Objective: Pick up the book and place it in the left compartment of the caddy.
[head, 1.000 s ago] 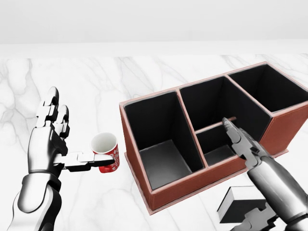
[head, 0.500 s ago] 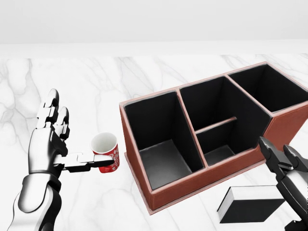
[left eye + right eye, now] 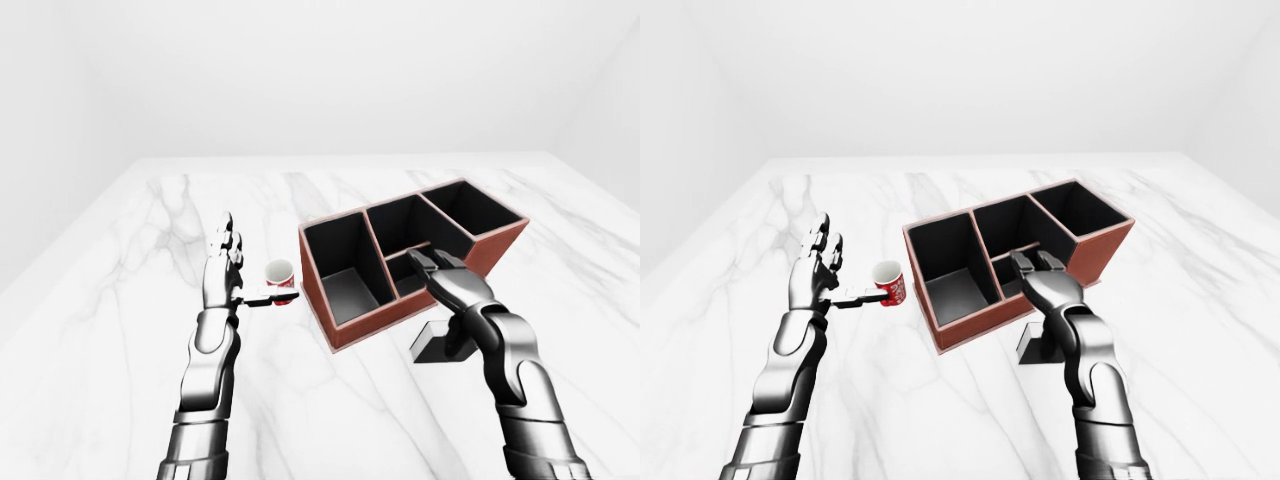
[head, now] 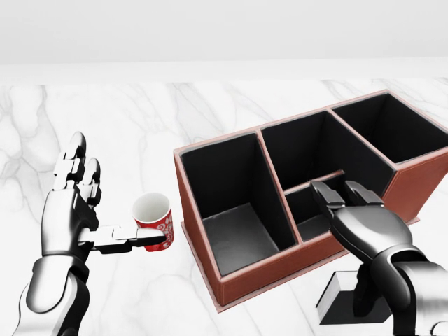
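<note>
The book [image 4: 341,302], a dark slab with a white page edge, stands upright on its edge on the marble at the bottom right of the head view, beside the caddy's lower wall. The red-brown caddy [image 4: 277,270] has black insides; its left compartment [image 4: 234,231] holds nothing. My right hand [image 4: 341,193] hovers open, palm down, over the caddy's lower wall and the small middle compartment; its wrist hides part of the book. My left hand [image 4: 87,203] stands open at the left, fingers up, thumb stretched toward a red cup [image 4: 155,218].
The red cup with white pattern stands upright just left of the caddy, with my left thumb lying across its lower side. White marble tabletop [image 3: 330,190] spreads all round. A pale wall rises beyond the table's top edge.
My right hand, low at the bottom right half a second ago, has come back up and left over the caddy's lower wall, now covering part of the book. The left hand barely moved.
</note>
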{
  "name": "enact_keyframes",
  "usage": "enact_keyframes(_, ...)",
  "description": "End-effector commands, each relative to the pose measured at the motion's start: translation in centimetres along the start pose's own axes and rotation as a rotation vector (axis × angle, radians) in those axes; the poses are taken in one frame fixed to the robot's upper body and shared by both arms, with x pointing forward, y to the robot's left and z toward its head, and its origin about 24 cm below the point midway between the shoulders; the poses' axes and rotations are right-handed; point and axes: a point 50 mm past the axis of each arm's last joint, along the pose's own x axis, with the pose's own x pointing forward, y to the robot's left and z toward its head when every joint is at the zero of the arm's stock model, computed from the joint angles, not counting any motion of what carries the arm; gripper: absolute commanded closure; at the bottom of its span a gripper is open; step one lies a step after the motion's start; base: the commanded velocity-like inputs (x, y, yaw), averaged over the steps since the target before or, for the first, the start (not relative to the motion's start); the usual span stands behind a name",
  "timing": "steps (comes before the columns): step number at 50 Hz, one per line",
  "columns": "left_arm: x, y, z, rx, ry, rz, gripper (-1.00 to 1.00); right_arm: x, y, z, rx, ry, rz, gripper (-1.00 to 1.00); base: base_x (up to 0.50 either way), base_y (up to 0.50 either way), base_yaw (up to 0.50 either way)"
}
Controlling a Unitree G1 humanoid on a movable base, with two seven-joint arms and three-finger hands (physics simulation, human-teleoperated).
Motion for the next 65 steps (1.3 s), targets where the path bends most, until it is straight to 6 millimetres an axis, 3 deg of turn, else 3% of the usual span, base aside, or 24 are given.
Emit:
enact_keyframes(1, 0.0, 0.1, -0.2, 0.000, 0.008, 0.002, -1.00, 2.5, 0.7, 1.8, -0.106, -0.026, 0.098, -1.00, 0.00, 0.00, 0.00)
enact_keyframes(16, 0.1, 0.3, -0.4, -0.001, 0.017, 0.007, -1.00, 1.9, 3.2, 1.2, -0.141, 0.018, 0.234, -1.00, 0.00, 0.00, 0.00)
enact_keyframes(18, 0.2, 0.4, -0.5, -0.002, 0.022, 0.010, -1.00, 0.6, 3.9, -0.1, -0.134, 0.054, 0.241, -1.00, 0.00, 0.00, 0.00)
enact_keyframes(30, 0.2, 0.4, -0.4, -0.002, 0.018, 0.010, -1.00, -1.2, 4.4, -0.9, -0.185, 0.127, 0.231, -1.00, 0.00, 0.00, 0.00)
enact_keyframes(36, 0.2, 0.3, -0.5, -0.002, 0.024, 0.008, -1.00, -0.8, 4.5, -1.1, -0.207, 0.145, 0.246, -1.00, 0.00, 0.00, 0.00)
enact_keyframes(37, 0.2, 0.3, -0.5, -0.002, 0.023, 0.008, -1.00, -0.9, 4.7, -1.3, -0.218, 0.157, 0.256, -0.89, 0.00, 0.00, 0.00)
enact_keyframes(38, 0.2, 0.3, -0.5, -0.002, 0.022, 0.009, -1.00, -0.9, 4.8, -1.5, -0.219, 0.162, 0.260, -0.62, 0.00, 0.00, 0.00)
enact_keyframes(40, 0.2, 0.4, -0.4, -0.003, 0.021, 0.013, -1.00, -0.7, 4.9, -1.6, -0.218, 0.165, 0.268, 0.25, 0.00, 0.00, 0.00)
enact_keyframes(41, 0.2, 0.5, -0.5, -0.004, 0.022, 0.014, -1.00, -0.7, 4.8, -1.6, -0.223, 0.167, 0.269, 0.80, 0.00, 0.00, 0.00)
enact_keyframes(42, 0.2, 0.5, -0.5, -0.004, 0.024, 0.014, -1.00, -0.7, 4.9, -1.7, -0.224, 0.171, 0.272, 1.00, 0.00, 0.00, 0.00)
enact_keyframes(55, 0.2, 0.5, -0.4, -0.004, 0.019, 0.015, -1.00, -0.8, 5.2, -2.0, -0.219, 0.177, 0.284, 1.00, 0.00, 0.00, 0.00)
enact_keyframes(65, 0.4, 0.5, -0.2, -0.005, 0.010, 0.014, -1.00, 0.0, 4.0, -1.5, -0.219, 0.156, 0.249, 1.00, 0.00, 0.00, 0.00)
